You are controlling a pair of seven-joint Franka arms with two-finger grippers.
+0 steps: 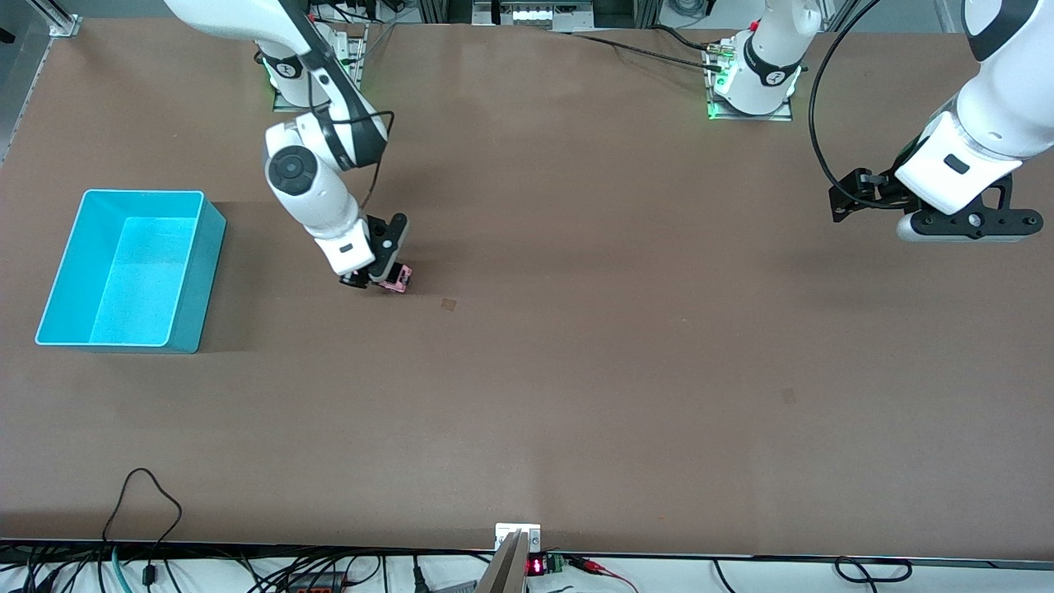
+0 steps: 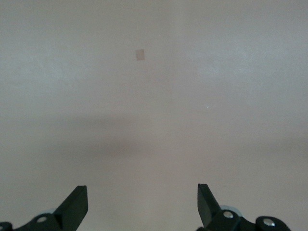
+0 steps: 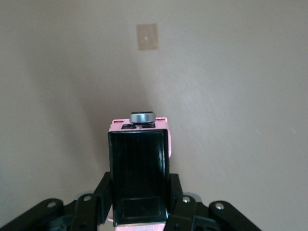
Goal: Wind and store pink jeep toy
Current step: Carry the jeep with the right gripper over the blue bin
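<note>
Jeep position first: we found the pink jeep toy (image 1: 399, 280) low over the brown table (image 1: 576, 371), held at the tip of the right gripper (image 1: 380, 278), between the cyan bin (image 1: 132, 272) and the middle of the table. From the front view we could not tell whether its wheels touched the surface or hung just above it.

In the right wrist view, the right gripper (image 3: 142, 211) had its fingers (image 3: 103, 202) pressed against both flanks of the pink jeep toy (image 3: 139, 173), pinching the body between them. The smooth, glossy black panel faced the wrist camera, and pink edges showed around it. A small grey round part (image 3: 143, 117) stood at the toy's end away from the gripper. A small tan square patch (image 3: 147, 36) lay on the table, well apart from the toy; in the front view the same patch (image 1: 448, 304) sat just nearer the camera than the toy, a little toward the left arm's end.

The cyan bin stood near the right arm's end of the table, well apart from the toy, and we saw nothing in it.

The left arm waited. Its left gripper (image 1: 852, 198) hung over bare table at the left arm's end; in the left wrist view the left gripper (image 2: 143, 204) had its fingers (image 2: 77, 202) spread wide with nothing between them.
</note>
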